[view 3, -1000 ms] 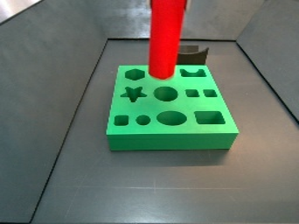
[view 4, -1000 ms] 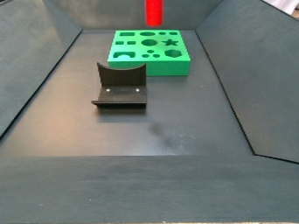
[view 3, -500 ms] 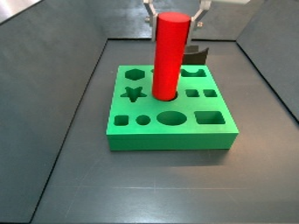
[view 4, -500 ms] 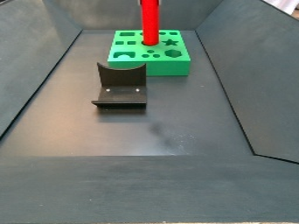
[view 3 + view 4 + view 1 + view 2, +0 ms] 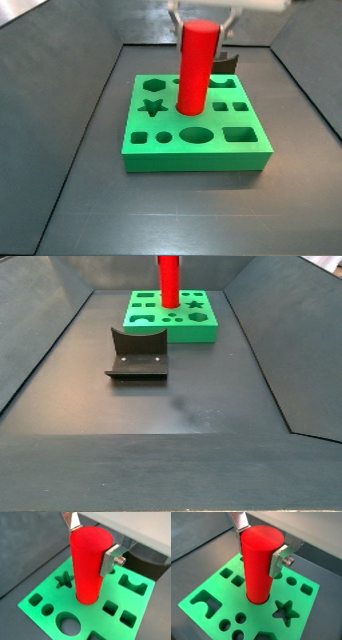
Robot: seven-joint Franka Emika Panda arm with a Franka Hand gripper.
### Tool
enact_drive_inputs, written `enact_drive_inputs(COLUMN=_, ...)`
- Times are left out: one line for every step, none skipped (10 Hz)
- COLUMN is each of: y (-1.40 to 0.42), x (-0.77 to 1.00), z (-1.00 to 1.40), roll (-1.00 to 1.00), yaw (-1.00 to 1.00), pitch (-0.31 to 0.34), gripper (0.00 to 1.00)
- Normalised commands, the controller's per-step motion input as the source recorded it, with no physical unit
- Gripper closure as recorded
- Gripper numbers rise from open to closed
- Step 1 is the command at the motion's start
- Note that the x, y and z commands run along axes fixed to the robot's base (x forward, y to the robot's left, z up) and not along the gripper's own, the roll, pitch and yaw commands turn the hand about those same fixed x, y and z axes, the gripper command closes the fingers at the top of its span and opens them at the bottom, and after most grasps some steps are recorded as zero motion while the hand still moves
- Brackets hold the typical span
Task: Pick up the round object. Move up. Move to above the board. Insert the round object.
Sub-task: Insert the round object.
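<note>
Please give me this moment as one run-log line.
phase: insert | gripper: above board, fingers at peg top, grip state unclear | red peg: upright, lower end in round hole | green board: on floor | fixture: apart

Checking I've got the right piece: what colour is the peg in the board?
Bright red peg, clearest in a wrist view, between the pincer fingers.

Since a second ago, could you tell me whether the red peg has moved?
Yes. The red peg has gone down into the green board, with the gripper at its top.

The round object [image 5: 197, 66] stands upright in a hole of the board [image 5: 197, 146], the gripper [image 5: 201, 14] around its top, the fixture [image 5: 138, 353] just beside the board
</note>
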Motion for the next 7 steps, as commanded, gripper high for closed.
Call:
enact_drive_inputs(y=0.00, x=0.12, z=-0.61, roll=0.00, yaw=-0.06, pitch=0.000, gripper=1.00)
enact_drive_inputs(y=-0.02, x=0.00, z=-0.69, roll=0.00, yaw=-0.02, pitch=-0.024, gripper=1.00)
enact_drive_inputs(y=-0.06, x=0.00, z=-0.55, roll=0.04, yaw=0.00, pitch=-0.026, gripper=1.00)
enact_drive_inputs(y=-0.11, x=0.00, z=-0.45, roll=0.06, yaw=0.00, pitch=-0.024, gripper=1.00)
enact_drive_inputs(y=0.00, x=0.00, z=-0.07, roll=-0.08, yaw=-0.03, pitch=0.000, gripper=1.00)
enact_drive_inputs(y=0.00, x=0.03, z=0.04, roll=0.02, yaw=0.00, pitch=0.000, gripper=1.00)
enact_drive_inputs(y=0.00, x=0.00, z=0.00, roll=0.00, yaw=0.00, pitch=0.003, gripper=1.00)
